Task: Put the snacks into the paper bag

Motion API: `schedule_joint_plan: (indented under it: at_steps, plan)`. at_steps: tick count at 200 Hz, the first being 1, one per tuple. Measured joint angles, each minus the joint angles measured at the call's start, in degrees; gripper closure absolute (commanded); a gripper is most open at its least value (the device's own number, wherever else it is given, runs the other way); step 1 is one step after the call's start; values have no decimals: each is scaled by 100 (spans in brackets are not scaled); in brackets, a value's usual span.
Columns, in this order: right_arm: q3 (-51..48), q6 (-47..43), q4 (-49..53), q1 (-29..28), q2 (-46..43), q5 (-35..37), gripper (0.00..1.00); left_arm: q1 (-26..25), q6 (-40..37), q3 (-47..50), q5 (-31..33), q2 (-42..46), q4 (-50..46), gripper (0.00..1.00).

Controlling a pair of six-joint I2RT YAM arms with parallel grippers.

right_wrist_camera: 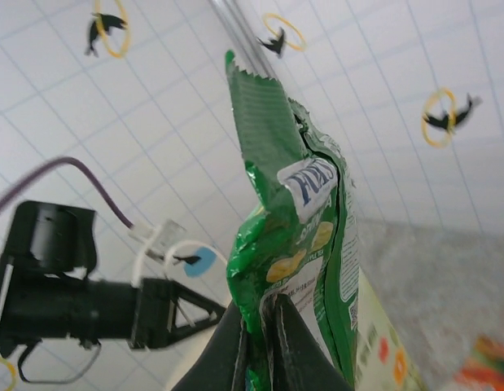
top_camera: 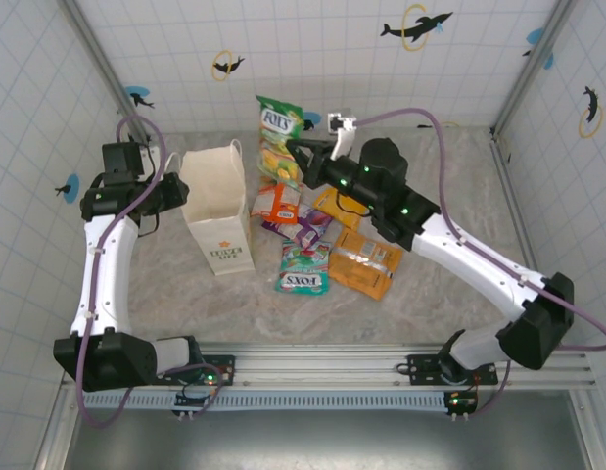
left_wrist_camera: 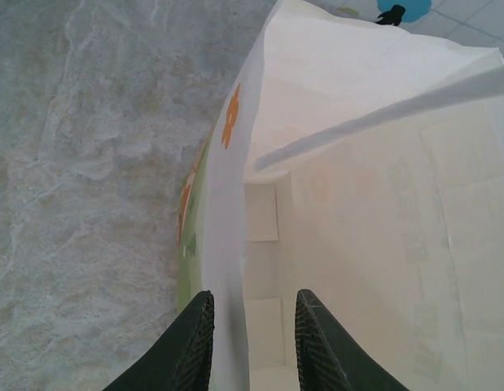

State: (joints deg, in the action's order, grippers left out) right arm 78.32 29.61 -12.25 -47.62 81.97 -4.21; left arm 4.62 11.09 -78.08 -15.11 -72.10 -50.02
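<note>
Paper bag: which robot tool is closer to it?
Left. The left tool straddles the paper bag at its rim, one finger inside, one outside. The right tool is off to the bag's right side, pinching a green snack packet.

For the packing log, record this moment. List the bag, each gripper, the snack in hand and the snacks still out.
paper bag: upright, mouth open
left gripper: open, one finger inside the bag wall and one outside, at the rim
right gripper: shut on the green packet
green packet: held upright above the table, beyond the bag
loose packets: lying flat on the table, right of the bag
</note>
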Motion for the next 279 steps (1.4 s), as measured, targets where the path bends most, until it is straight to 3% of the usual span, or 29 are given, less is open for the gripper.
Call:
schedule_joint_plan:
  at_steps: [92, 220, 249, 279]
  plan:
    - [2146, -671, -420, -868, 1641, 278, 100, 0, 57, 50, 20, -2, 35, 72]
    - [2216, -719, -44, -1047, 2763, 855, 100, 0, 55, 70, 22, -24, 83, 77]
    - [2363, -704, 39, -1047, 2909, 872, 65, 0, 55, 81, 24, -33, 83, 78]
    - [2527, -754, 50, -1051, 2914, 870, 58, 0, 55, 81, 90, -33, 81, 78]
